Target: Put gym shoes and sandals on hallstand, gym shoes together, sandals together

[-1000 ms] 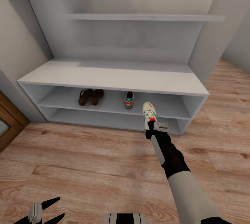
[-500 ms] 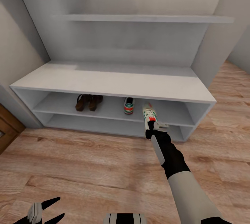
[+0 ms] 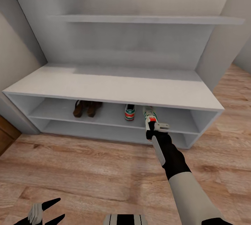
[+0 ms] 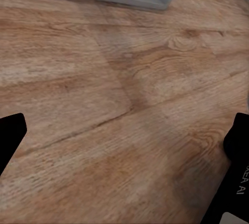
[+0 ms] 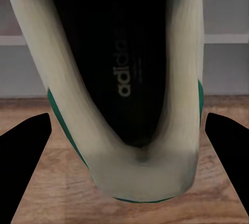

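Note:
The pale grey hallstand [image 3: 115,85] fills the head view ahead. On its upper low shelf the two brown sandals [image 3: 84,108] stand side by side at the left. One white gym shoe [image 3: 129,112] with green stripes sits right of them. My right gripper [image 3: 152,124] is shut on the heel of the second gym shoe [image 3: 149,114], whose toe reaches under the bench top, just right of the first shoe. The right wrist view shows this gym shoe [image 5: 124,78] from behind between the dark fingers [image 5: 26,146]. My left gripper [image 3: 45,212] hangs open and empty over the wood floor [image 4: 124,104].
A long wall shelf [image 3: 146,19] runs above the bench top. Grey side panels flank the unit. A brown wooden door edge [image 3: 5,132] shows at the far left. The corridor floor [image 3: 87,169] spreads between me and the rack.
The whole view has closed in on the hallstand. The held gym shoe has gone forward, its toe now under the bench top beside the first shoe. The left gripper stayed put.

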Robot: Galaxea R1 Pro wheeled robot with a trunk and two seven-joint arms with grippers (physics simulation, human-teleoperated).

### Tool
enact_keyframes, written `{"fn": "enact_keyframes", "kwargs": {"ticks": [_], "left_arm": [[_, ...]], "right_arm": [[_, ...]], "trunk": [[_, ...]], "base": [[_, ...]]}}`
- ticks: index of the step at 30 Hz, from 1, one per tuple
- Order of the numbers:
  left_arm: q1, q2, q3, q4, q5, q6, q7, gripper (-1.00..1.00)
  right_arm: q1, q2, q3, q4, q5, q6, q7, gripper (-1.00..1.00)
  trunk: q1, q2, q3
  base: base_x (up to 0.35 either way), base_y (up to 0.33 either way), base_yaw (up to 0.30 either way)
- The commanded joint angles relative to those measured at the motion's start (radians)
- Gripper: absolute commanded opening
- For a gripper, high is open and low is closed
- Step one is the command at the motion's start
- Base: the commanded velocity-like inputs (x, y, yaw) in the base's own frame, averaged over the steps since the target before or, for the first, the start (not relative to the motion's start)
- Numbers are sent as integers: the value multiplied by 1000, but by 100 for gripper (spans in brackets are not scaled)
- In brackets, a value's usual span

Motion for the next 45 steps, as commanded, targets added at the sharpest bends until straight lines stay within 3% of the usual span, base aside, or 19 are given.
{"fn": "enact_keyframes", "kwargs": {"ticks": [1, 45], "left_arm": [[-1, 0, 1, 1, 2, -6, -3, 100], [1, 1, 0, 1, -1, -8, -3, 100]], "right_arm": [[-1, 0, 1, -1, -10, 2, -10, -100], [-1, 0, 0, 1, -10, 2, -10, -100]], "trunk": [[0, 0, -1], [0, 0, -1]], "base": [[83, 21, 0], [138, 30, 0]]}}
